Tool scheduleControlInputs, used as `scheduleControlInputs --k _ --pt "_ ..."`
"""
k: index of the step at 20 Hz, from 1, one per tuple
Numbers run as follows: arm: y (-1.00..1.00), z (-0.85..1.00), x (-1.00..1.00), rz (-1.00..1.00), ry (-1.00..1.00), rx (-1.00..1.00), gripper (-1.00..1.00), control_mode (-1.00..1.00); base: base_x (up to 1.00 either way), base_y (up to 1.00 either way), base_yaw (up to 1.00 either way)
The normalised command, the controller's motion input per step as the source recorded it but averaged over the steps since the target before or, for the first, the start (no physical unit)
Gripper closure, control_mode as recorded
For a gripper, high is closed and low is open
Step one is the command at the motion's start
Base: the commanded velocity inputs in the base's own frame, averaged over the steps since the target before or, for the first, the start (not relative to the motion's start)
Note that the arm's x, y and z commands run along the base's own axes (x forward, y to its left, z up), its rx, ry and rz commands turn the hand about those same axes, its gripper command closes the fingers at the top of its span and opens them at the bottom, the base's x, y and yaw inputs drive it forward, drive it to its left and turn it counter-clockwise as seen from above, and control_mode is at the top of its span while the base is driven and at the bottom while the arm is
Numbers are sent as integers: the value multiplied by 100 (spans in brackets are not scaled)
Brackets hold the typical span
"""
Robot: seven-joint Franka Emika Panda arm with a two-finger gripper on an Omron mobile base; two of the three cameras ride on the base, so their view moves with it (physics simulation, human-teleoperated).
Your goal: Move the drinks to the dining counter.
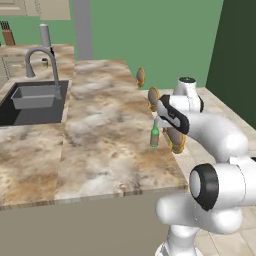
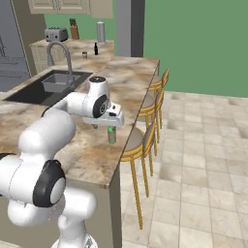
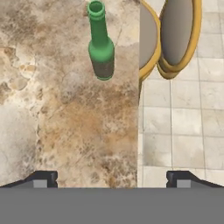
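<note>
Pincer — jaws wide, holding nothing; both fingertips stand well apart at the bottom of the hand view, with bare stone between them.

Green bottle — upright on the dining counter, near its stool-side edge. In the hand view it lies at about 12 o'clock from the pincer, a little toward 11, apart from both fingertips; its long axis is vertical, mouth up. In the left base view the bottle stands just below the hand; in the right base view the bottle stands just under the hand.

Stools — round tan seats along the counter edge, at 3 o'clock from the bottle in the hand view.

Black bottle and cup — far back on the rear counter, at 11 o'clock in the right base view, small and hard to make out.

Judgement — green bottle looks delivered; two drinks remain, well away from the pincer.
</note>
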Motion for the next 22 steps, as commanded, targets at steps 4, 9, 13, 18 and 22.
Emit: scheduleControlInputs --k 4,9,13,18,22 --pt "19 -2 -98 -1 0 0 -100 -100 0 0 0" --pt "56 -9 -82 -1 0 0 -100 -100 0 0 0" --pt "26 0 -43 0 0 0 -100 -100 0 0 0" --pt "0 11 -4 0 0 0 -100 -100 0 0 0" --pt "0 8 -2 0 0 0 -100 100 -22 -1 0"
